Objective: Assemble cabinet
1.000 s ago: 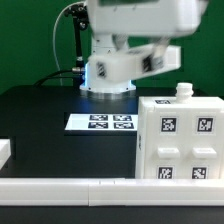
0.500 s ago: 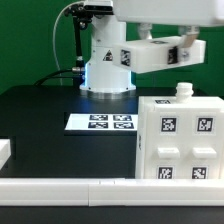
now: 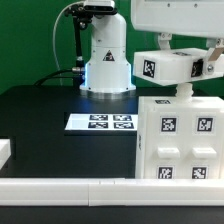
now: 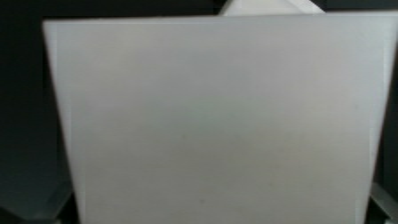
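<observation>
Gripper [image 3: 184, 88] hangs right over the cabinet's [image 3: 180, 140] top, at the knob — the jaws are about two-thirds open. Cabinet sits on the black table [image 3: 45, 110], approx 4 o'clock in the exterior view; marker board [image 3: 102, 122] near it at 9 o'clock.

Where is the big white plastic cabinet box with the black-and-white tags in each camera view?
Exterior view: the white plastic cabinet stands at the lower right, tags facing the camera, under the arm's wrist.
Wrist view: one plain white face of it fills nearly the whole picture.
Shared landmark: the black table, dark at the wrist view's edges.
</observation>
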Robot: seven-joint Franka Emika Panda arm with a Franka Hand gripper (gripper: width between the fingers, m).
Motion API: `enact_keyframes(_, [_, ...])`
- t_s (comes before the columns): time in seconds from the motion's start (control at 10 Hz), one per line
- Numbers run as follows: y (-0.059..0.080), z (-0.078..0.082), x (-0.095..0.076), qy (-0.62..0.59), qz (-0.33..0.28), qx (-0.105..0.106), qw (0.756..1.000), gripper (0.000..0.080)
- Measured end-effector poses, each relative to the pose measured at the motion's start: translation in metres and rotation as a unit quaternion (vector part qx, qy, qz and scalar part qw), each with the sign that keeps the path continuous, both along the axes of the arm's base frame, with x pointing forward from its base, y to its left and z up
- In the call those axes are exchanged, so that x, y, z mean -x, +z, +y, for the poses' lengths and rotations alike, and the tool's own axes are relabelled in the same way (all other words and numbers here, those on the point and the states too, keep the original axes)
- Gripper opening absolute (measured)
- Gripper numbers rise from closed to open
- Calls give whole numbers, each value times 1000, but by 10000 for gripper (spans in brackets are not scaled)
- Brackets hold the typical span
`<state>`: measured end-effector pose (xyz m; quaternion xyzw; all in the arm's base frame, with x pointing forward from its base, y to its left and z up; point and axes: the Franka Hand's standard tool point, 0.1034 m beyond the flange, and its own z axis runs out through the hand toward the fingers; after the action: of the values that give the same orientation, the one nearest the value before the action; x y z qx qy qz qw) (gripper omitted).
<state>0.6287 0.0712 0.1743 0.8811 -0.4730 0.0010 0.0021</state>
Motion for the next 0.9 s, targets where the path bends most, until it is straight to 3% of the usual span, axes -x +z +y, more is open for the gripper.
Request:
enact_keyframes(0.4, [-14, 13, 5, 6, -10, 3, 1000, 554])
enact_keyframes(0.9, [-24, 12, 4, 9, -33, 7, 999, 554])
